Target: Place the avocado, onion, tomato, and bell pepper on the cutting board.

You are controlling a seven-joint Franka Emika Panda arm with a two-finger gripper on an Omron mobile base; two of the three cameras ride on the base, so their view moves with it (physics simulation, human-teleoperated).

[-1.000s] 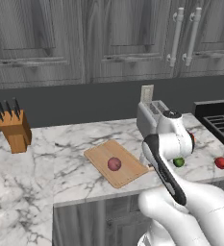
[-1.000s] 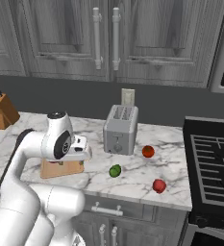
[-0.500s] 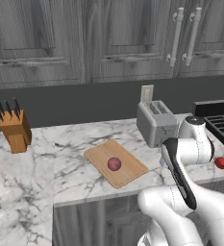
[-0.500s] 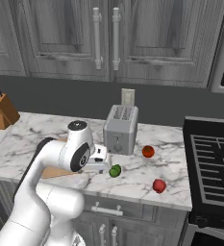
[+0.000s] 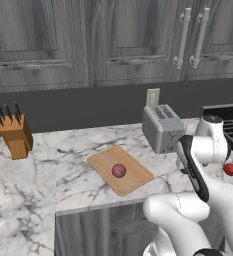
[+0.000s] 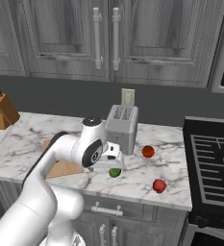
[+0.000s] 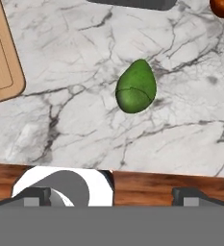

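The claw (image 6: 114, 162) is hanging over the marble counter (image 6: 31, 132), just above the avocado (image 7: 135, 87), with its jaws spread wide and nothing between them. In the hand view, the avocado is lying on the bare counter near the centre of the picture, apart from the corner of the cutting board (image 7: 0, 57).

The onion (image 5: 119, 170) is already resting on the cutting board (image 5: 103, 161). Two red items are lying on the counter toward the stove (image 6: 214, 173): one (image 6: 148, 151) just beside the toaster (image 6: 121, 127), the other (image 6: 158, 185) near the counter's front edge. Which is the tomato and which the bell pepper cannot be told.

Judged step: lining up for a grasp on the avocado.

Hazards from this position:
- The avocado is rounded and tapered. If the jaws are closing off-centre or across the narrow end, it is likely to squirt out and roll.
- A roll toward the front edge risks a fall to the floor.
- The toaster is standing near the claw; a wide swing risks striking it.
- On transfer, a release too close to the onion could knock it off the board.
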